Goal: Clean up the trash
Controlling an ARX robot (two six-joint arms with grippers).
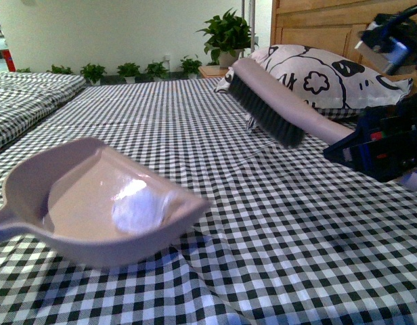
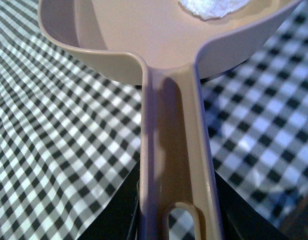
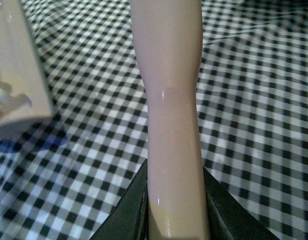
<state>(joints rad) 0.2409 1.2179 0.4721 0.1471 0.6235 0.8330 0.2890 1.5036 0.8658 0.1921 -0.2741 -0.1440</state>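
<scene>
Trash (image 1: 137, 208): crumpled white wad, light and soft, loose in pink dustpan (image 1: 73, 210), so carry by the handle, level. Left gripper (image 2: 176, 220) clamps dustpan handle; right gripper (image 3: 176, 210) clamps brush (image 1: 269, 101) handle.

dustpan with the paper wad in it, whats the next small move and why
Probably keep the dustpan level and carry it off toward a bin. The paper wad already sits inside, near the open lip, and the brush is lifted clear, so tipping forward could spill it.
</scene>
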